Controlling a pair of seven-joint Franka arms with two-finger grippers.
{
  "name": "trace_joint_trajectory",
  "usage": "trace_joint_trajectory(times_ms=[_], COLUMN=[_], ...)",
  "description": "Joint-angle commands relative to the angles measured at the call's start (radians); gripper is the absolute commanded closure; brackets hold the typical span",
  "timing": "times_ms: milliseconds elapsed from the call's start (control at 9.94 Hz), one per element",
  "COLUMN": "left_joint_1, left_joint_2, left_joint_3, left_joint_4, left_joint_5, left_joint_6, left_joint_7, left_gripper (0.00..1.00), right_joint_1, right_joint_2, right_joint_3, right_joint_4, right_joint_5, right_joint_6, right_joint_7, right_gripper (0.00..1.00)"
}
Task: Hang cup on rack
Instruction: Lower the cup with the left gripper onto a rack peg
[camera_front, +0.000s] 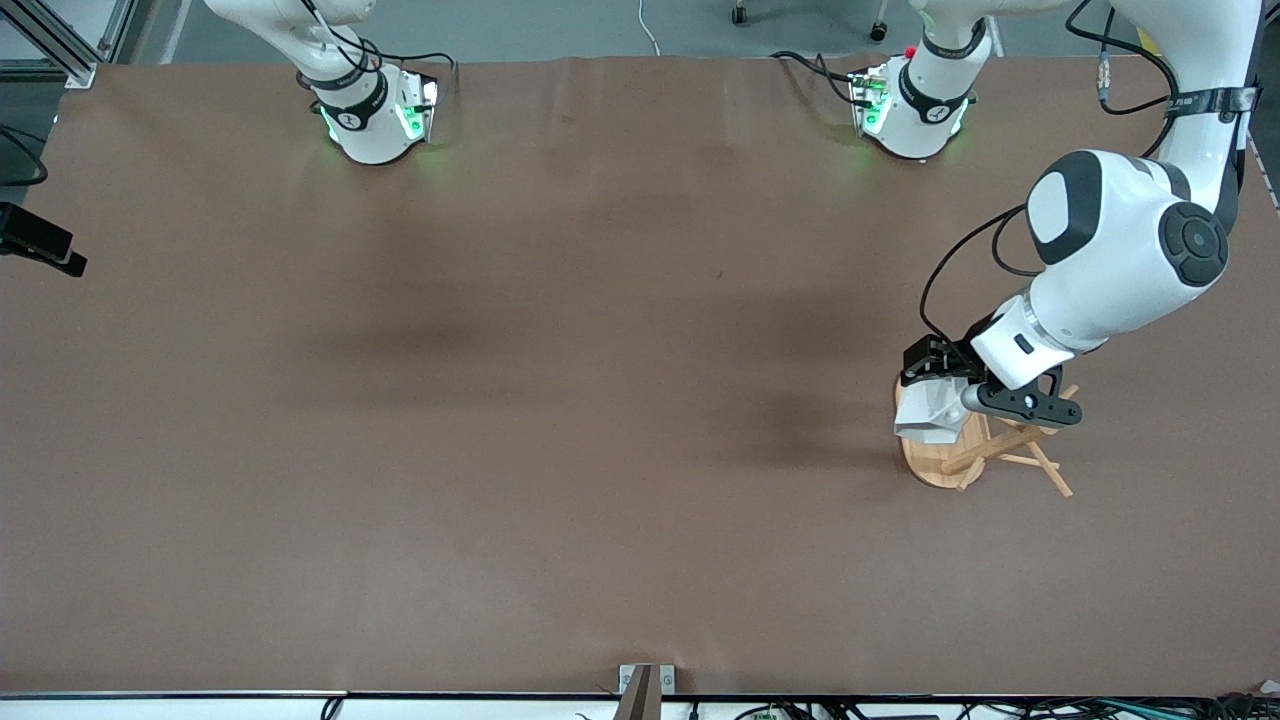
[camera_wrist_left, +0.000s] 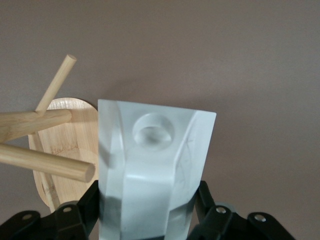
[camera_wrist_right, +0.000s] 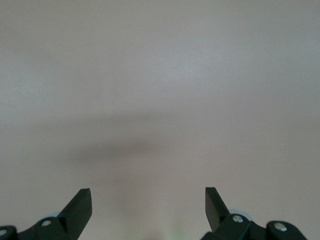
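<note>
My left gripper (camera_front: 945, 388) is shut on the white faceted cup (camera_front: 933, 410) and holds it in the air over the oval base of the bamboo rack (camera_front: 940, 466). In the left wrist view the cup (camera_wrist_left: 150, 170) sits between the black fingers (camera_wrist_left: 80, 212) of the left gripper (camera_wrist_left: 145, 205). The cup's side with its round recess (camera_wrist_left: 152, 131) faces the camera. The rack's pegs (camera_wrist_left: 47, 162) end just beside the cup, apart from it. My right gripper (camera_wrist_right: 148, 200) is open and empty over bare table; it just shows at the left edge of the front view.
The rack stands toward the left arm's end of the table, its thin pegs (camera_front: 1035, 462) sticking out in several directions. The brown table (camera_front: 560, 400) stretches toward the right arm's end. My black right gripper shows at that edge.
</note>
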Motion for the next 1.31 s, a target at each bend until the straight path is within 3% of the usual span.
trace_joint_trajectory(times_ms=[0,1208], left_joint_1=[-0.001,0.014], left_joint_2=[0.026,0.038], left_joint_3=[0.021,0.030], left_joint_4=[-0.001,-0.006], left_joint_5=[-0.018,-0.038], left_joint_6=[0.012,0.035], left_joint_7=[0.020,0.018], left_gripper=[1.00,0.99], right_joint_1=[-0.003,-0.003], right_joint_2=[-0.016,-0.016], right_joint_3=[0.000,0.000], right_joint_4=[-0.017,-0.017], right_joint_5=[0.001,0.001], right_joint_6=[0.001,0.001], right_joint_7=[0.000,0.000], right_gripper=[0.00,0.00])
